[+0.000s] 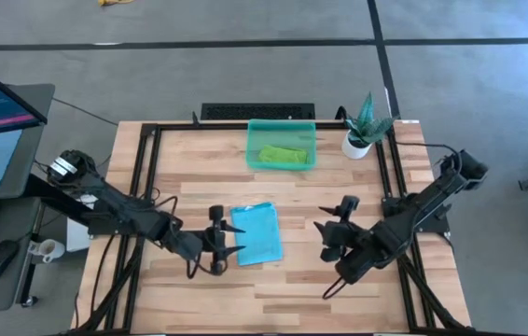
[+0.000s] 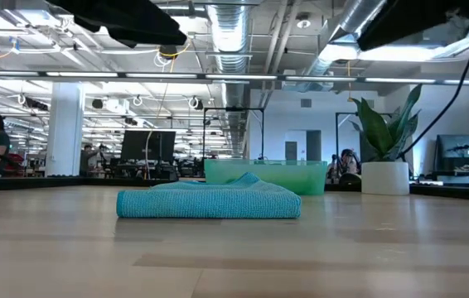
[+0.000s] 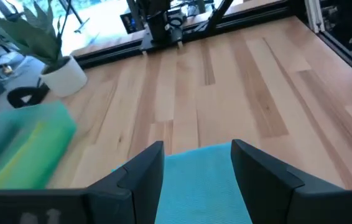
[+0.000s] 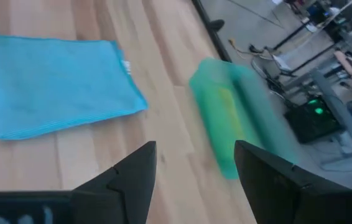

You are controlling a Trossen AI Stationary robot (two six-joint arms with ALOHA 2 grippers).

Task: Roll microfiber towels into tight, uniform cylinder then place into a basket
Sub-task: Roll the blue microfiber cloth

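Left gripper (image 1: 224,241): dark, two-fingered, spread wide with nothing between the fingers; sits at the near-left edge of the blue towel, fingertips pointing toward it. In the left wrist view its fingers (image 3: 140,177) frame the cloth; whether they touch it, cannot tell.
Right gripper (image 1: 327,230): dark fingers parted wide, holding nothing; over bare wood, well apart from the blue towel, on its right.
Blue towel (image 1: 257,233): light turquoise microfiber, fine ribbed weave, folded into a flat rectangle lying on the table between the two grippers. Low view shows it as a low, soft slab with rounded ends (image 2: 210,201). Small white tag at one edge (image 4: 125,67).
Table (image 1: 199,168): pale wood planks, smooth, framed by black rails.
Basket (image 1: 282,145): small rectangular bin, translucent teal-green plastic, low walls; stands at the far side of the table, beyond the blue towel.
Green towel (image 1: 283,155): lime microfiber, bunched into a short roll, lying inside the basket.
Plant pot (image 1: 356,145): small white pot with pointed green leaves, just right of the basket, at the far right corner.
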